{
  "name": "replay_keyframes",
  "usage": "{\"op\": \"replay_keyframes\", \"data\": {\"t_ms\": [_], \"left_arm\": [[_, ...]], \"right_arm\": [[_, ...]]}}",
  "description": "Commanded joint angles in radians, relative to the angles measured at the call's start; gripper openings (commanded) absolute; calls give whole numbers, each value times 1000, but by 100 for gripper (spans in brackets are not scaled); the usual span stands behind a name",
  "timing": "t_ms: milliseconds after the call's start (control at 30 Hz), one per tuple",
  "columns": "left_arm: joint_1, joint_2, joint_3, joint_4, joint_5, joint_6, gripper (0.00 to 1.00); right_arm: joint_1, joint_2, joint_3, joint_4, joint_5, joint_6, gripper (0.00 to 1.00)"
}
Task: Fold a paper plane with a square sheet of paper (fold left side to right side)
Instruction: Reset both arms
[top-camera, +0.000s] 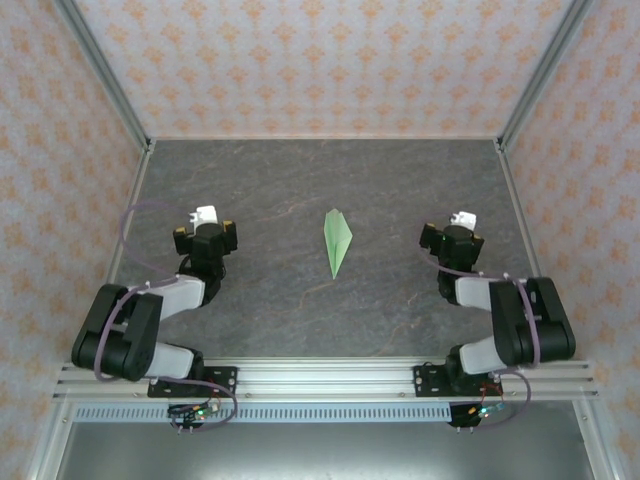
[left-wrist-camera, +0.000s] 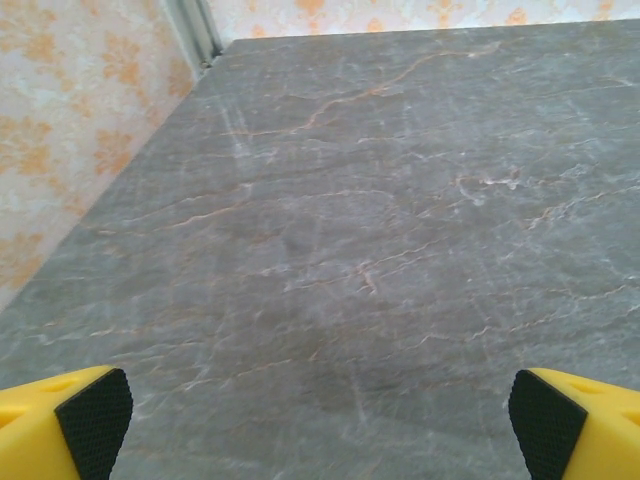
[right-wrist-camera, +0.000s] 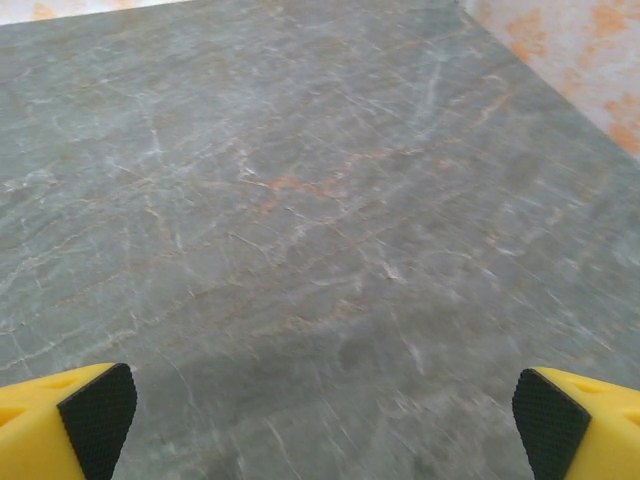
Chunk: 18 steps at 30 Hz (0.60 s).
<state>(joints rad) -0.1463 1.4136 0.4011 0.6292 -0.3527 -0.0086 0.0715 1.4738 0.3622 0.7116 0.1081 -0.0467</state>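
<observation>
The paper plane (top-camera: 338, 241) lies flat on the dark, marble-veined counter (top-camera: 300, 170). It is a slim pale-green dart with a centre crease. Its wider end points away from the arms and its sharp tip points back toward their bases. It sits between the two end effectors, to the right of the left one and to the left of the right one. It is well apart from both and touches neither, at about the same depth on the counter as they are.

The left end effector (top-camera: 206, 232) hangs over the counter with its jaws spread wide. In the left wrist view its yellow fingers with black pads (left-wrist-camera: 95, 420) sit at the two bottom corners, and bare counter shows between them.

The right end effector (top-camera: 456, 240) is likewise spread wide. Its black pads (right-wrist-camera: 98, 418) stand at the bottom corners of the right wrist view, with plain counter between them, slightly blurred.

Both arms are folded back toward the metal rail (top-camera: 320, 378) at the near edge. Walls with an orange-patterned covering (top-camera: 320, 60) enclose the counter beyond and to the outer side of each end effector.
</observation>
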Motion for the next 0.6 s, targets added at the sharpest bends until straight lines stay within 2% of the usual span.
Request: {"op": "replay_keyframes", "data": {"t_ms": [0,100,167,567], "left_arm": [[39,89,-29,233,83,27,100],[43,91,-8,195,108,31,100],[78,88,8,159,156,5,100],[82,84,9,147,160,2,100]], "right_arm": [[-10,44,25,125,-66,-38,100],[-40,49,65,54,-89,-2,100],[-63,53,63,62,-122,9,100],[-63,46,60,54,-124,2,100]]}}
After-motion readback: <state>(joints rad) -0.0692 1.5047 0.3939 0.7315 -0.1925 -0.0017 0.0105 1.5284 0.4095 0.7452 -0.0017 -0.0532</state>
